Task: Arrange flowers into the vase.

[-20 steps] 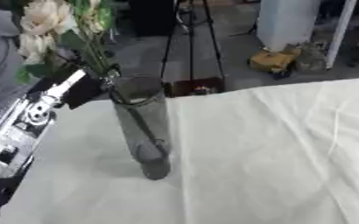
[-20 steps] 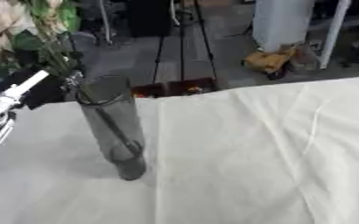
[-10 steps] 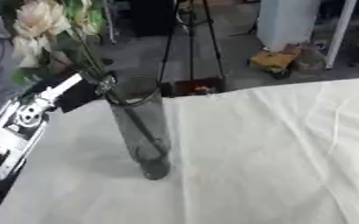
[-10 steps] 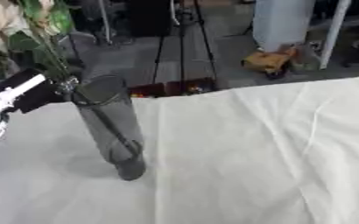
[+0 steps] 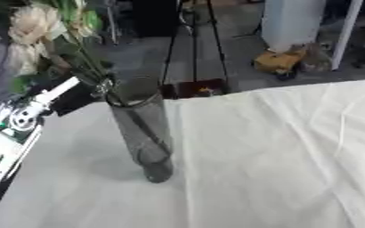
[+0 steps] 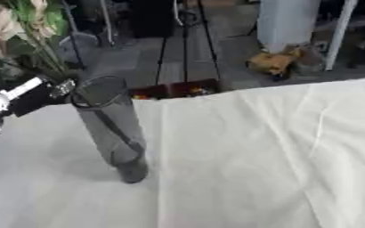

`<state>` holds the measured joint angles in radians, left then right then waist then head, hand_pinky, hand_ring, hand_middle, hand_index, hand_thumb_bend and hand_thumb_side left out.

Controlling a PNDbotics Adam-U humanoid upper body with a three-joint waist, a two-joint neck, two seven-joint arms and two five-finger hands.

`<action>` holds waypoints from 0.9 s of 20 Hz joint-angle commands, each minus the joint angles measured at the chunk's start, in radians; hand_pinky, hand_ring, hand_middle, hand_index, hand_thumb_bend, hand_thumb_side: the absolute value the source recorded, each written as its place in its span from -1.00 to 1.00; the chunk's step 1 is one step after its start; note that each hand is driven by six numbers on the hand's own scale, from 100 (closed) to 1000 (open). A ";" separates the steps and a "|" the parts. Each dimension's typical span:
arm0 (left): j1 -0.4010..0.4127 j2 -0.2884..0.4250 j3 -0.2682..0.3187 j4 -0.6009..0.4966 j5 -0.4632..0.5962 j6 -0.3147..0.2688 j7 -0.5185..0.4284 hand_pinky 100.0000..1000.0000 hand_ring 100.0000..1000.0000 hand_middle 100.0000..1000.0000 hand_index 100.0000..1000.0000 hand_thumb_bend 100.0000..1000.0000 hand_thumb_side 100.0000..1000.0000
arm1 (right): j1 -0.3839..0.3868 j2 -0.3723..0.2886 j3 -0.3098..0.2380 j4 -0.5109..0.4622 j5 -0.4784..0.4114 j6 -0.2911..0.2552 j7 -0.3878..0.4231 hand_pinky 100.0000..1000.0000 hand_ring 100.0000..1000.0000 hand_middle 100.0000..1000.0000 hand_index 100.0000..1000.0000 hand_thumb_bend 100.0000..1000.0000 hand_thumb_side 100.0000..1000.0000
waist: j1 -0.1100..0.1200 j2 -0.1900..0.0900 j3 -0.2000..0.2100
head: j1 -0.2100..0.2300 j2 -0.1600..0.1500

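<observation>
A tall smoky glass vase [image 5: 144,133] stands upright on the white tablecloth [image 5: 279,151], left of centre. Pale cream flowers [image 5: 34,29] with green leaves rise above its rim, and their stems [image 5: 135,129] run slanting down inside the glass. My left hand [image 5: 65,95] reaches in from the left at the vase's rim, right by the stems; its fingers are plainly in view below the leaves. The silver and black left forearm [image 5: 10,133] lies along the left edge. The right hand shows in neither view.
Beyond the table's far edge are a black tripod [image 5: 193,44], a dark box [image 5: 193,88] on the floor, a yellowish object [image 5: 283,61] and a white cylinder [image 5: 293,22]. The cloth stretches wide to the right of the vase.
The flowers have stayed at about the same height, their stems about as deep in the vase. My left hand has stayed near the rim, shifting slightly down and left.
</observation>
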<state>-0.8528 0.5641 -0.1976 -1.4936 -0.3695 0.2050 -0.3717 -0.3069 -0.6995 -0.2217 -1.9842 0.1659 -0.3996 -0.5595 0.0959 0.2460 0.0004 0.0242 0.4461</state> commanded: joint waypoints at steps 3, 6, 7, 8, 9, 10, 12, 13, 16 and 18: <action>-0.020 0.028 0.019 -0.028 0.069 -0.038 0.060 0.49 0.83 0.92 1.00 -1.00 1.00 | -0.006 -0.018 -0.011 -0.016 0.011 0.003 -0.003 0.77 1.00 0.60 0.77 -1.00 1.00 | -0.005 -0.015 0.000 | 0.001 -0.015; -0.026 0.024 0.012 -0.025 0.083 -0.042 0.080 0.52 0.85 0.94 1.00 -1.00 1.00 | -0.007 -0.019 -0.011 -0.016 0.011 0.003 -0.003 0.77 1.00 0.60 0.77 -1.00 1.00 | -0.005 -0.014 -0.002 | 0.002 -0.016; -0.027 0.024 0.011 -0.025 0.085 -0.044 0.075 0.52 0.86 0.95 1.00 -1.00 1.00 | -0.007 -0.020 -0.011 -0.016 0.011 0.003 -0.004 0.77 1.00 0.60 0.77 -1.00 1.00 | -0.005 -0.014 -0.003 | 0.002 -0.015; -0.027 0.025 0.009 -0.023 0.088 -0.046 0.063 0.56 0.88 0.98 1.00 -1.00 1.00 | -0.007 -0.020 -0.011 -0.016 0.011 0.003 -0.004 0.77 1.00 0.60 0.77 -1.00 1.00 | -0.004 -0.014 -0.003 | 0.002 -0.015; -0.027 0.027 0.008 -0.021 0.090 -0.049 0.041 0.57 0.89 0.98 1.00 -1.00 1.00 | -0.007 -0.021 -0.011 -0.016 0.011 0.003 -0.004 0.77 1.00 0.60 0.77 -1.00 1.00 | -0.004 -0.015 -0.003 | 0.002 -0.015; -0.027 0.030 0.007 -0.019 0.091 -0.053 0.016 0.61 0.91 1.00 1.00 -1.00 1.00 | -0.007 -0.021 -0.011 -0.016 0.011 0.003 -0.004 0.77 1.00 0.60 0.77 -1.00 1.00 | -0.003 -0.015 -0.002 | 0.002 -0.014; -0.026 0.036 0.010 -0.011 0.085 -0.061 -0.038 0.62 0.92 1.00 1.00 -0.95 1.00 | -0.006 -0.021 -0.011 -0.016 0.011 0.003 -0.004 0.77 1.00 0.60 0.77 -1.00 1.00 | -0.002 -0.016 -0.001 | 0.001 -0.013; -0.026 0.038 0.013 -0.006 0.080 -0.064 -0.059 0.63 0.92 1.00 1.00 -0.92 1.00 | -0.006 -0.020 -0.011 -0.016 0.010 0.004 -0.004 0.77 1.00 0.60 0.77 -1.00 1.00 | -0.002 -0.017 -0.001 | 0.001 -0.013; -0.023 0.046 0.019 0.002 0.063 -0.076 -0.114 0.67 0.94 1.00 1.00 -0.87 1.00 | -0.005 -0.020 -0.011 -0.016 0.010 0.004 -0.004 0.77 1.00 0.60 0.77 -1.00 1.00 | -0.002 -0.018 0.000 | 0.001 -0.015; -0.022 0.051 0.021 0.006 0.056 -0.090 -0.159 0.69 0.95 1.00 1.00 -0.78 1.00 | -0.004 -0.020 -0.012 -0.016 0.011 0.004 -0.005 0.77 1.00 0.60 0.77 -1.00 1.00 | -0.003 -0.018 0.000 | 0.001 -0.017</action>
<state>-0.8588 0.5759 -0.1923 -1.4809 -0.3062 0.1221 -0.5060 -0.3067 -0.6994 -0.2219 -1.9842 0.1659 -0.3972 -0.5618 0.0985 0.2465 -0.0003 0.0246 0.4382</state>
